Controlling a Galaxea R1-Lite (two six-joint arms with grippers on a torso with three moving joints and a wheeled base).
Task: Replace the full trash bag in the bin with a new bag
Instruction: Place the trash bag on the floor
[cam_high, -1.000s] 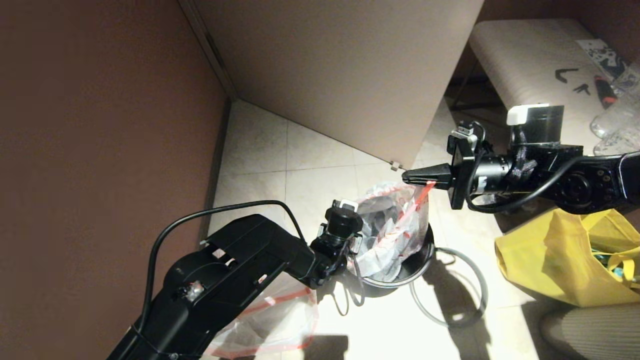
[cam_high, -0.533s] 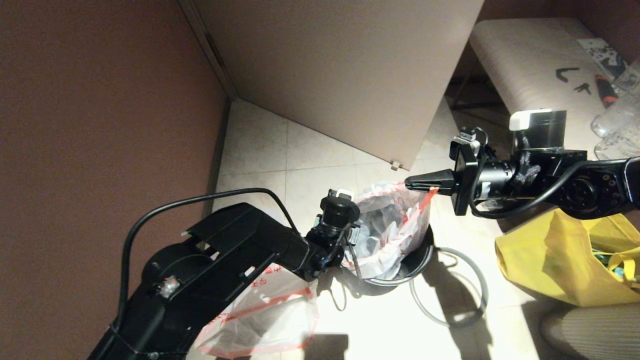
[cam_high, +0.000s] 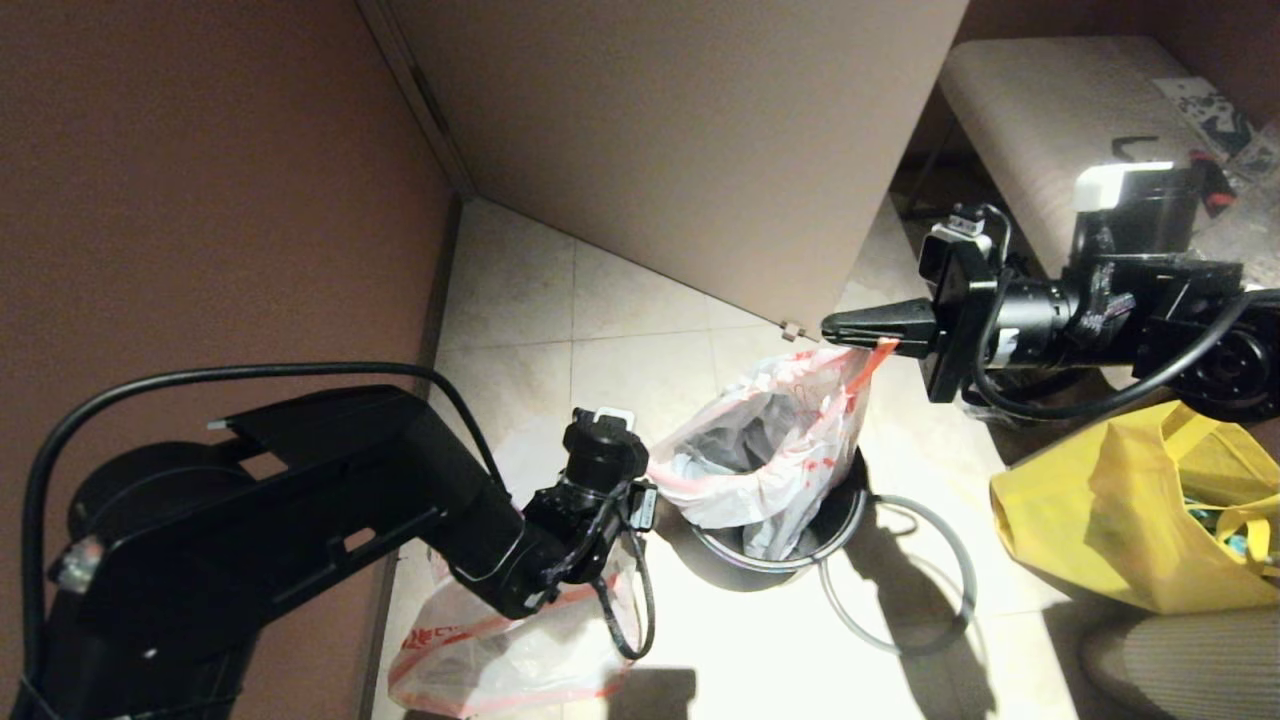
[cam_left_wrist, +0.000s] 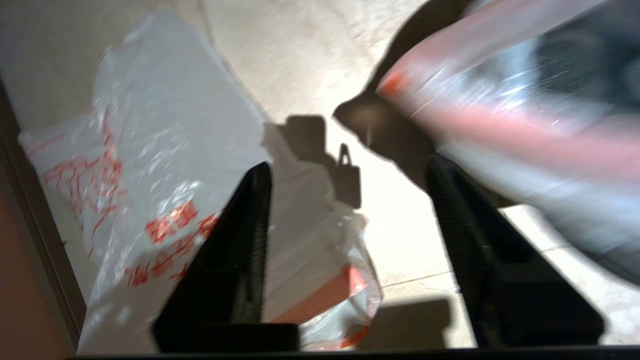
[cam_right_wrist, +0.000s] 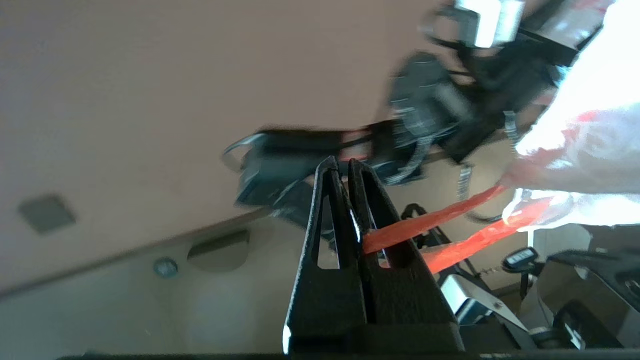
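At frame centre, the full trash bag (cam_high: 770, 455) hangs into the bin (cam_high: 835, 520); lower left lies the new bag (cam_high: 500, 655). The right gripper (cam_high: 835, 325) pinches the full trash bag's red hem; the left gripper (cam_left_wrist: 345, 250) hovers spread, empty.

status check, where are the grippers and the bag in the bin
Right gripper shut on red-orange hem of full trash bag, lifted above the bin. Left gripper open, clear of it. New bag on floor by left arm.
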